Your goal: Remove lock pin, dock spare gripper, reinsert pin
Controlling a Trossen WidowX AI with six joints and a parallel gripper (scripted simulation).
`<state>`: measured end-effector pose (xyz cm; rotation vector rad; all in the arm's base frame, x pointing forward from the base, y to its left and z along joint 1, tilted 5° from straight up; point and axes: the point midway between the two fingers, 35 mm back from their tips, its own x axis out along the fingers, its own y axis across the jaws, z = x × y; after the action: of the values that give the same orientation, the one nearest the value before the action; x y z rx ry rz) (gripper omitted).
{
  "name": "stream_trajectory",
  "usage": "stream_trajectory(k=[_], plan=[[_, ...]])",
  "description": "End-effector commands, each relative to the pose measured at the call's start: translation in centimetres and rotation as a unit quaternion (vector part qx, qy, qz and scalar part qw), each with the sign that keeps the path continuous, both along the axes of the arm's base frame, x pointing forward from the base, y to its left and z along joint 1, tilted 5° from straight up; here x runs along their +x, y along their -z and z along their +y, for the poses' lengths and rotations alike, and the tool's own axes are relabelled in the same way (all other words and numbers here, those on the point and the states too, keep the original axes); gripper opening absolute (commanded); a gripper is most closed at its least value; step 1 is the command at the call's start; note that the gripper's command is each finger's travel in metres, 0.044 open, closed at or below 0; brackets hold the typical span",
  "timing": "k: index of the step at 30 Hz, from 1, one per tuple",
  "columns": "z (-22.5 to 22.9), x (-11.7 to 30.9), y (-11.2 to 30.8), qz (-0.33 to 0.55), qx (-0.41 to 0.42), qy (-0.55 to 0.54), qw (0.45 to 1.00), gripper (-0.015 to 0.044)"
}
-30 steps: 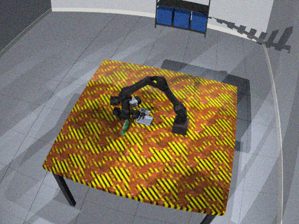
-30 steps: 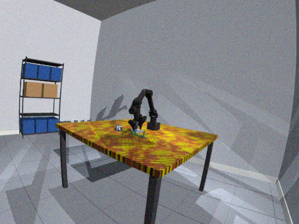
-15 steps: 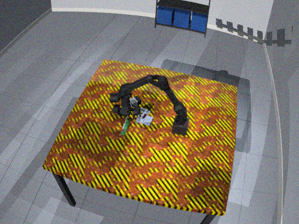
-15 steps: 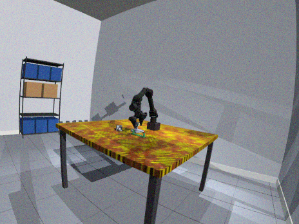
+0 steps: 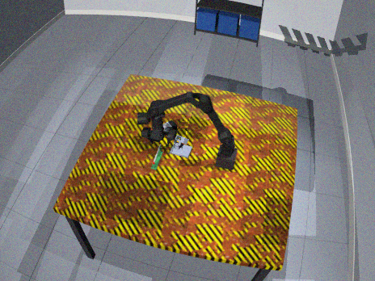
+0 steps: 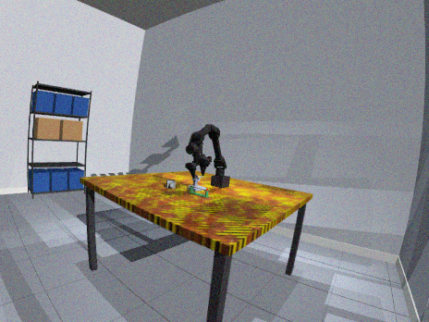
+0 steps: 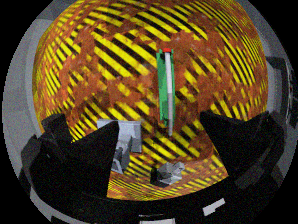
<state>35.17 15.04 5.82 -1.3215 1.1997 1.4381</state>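
The lock pin point(image 5: 160, 154) point(image 7: 169, 87), pale grey with a red head, lies along the green holder point(image 5: 155, 166) point(image 7: 162, 90). The pale grey mount point(image 5: 182, 151) point(image 7: 132, 131) stands beside the holder, partly behind a finger in the wrist view. Its socket is too small to read. A small grey and dark piece point(image 6: 171, 184) point(image 7: 167, 173), seemingly the spare gripper, sits apart from the mount; my arm partly hides it in the top view. My gripper point(image 6: 199, 174) point(image 7: 161, 120) is wide open and empty, pointing down above the area between these parts.
The arm's black base point(image 5: 226, 159) point(image 6: 220, 180) stands on the patterned yellow and orange table point(image 5: 202, 218) point(image 6: 153, 204), beyond the mount from the green holder. A shelf with blue bins point(image 5: 228, 23) point(image 6: 42, 179) stands away from the table.
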Motion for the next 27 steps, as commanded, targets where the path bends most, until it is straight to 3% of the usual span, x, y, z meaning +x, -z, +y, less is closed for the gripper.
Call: stream_trajectory(k=[1,12,16,27], plan=[[0.0,0.0,0.0,0.001,0.000,0.000,1.000,0.0440],[0.4,-0.1,-5.9,0.000,0.000,0.000,1.000,0.0440],[0.0,0.3,-5.0,0.000,0.006,0.008,1.000,0.0440],[-12.4,4.6,-3.6,-0.032,0.191,0.237,0.952,0.0440]])
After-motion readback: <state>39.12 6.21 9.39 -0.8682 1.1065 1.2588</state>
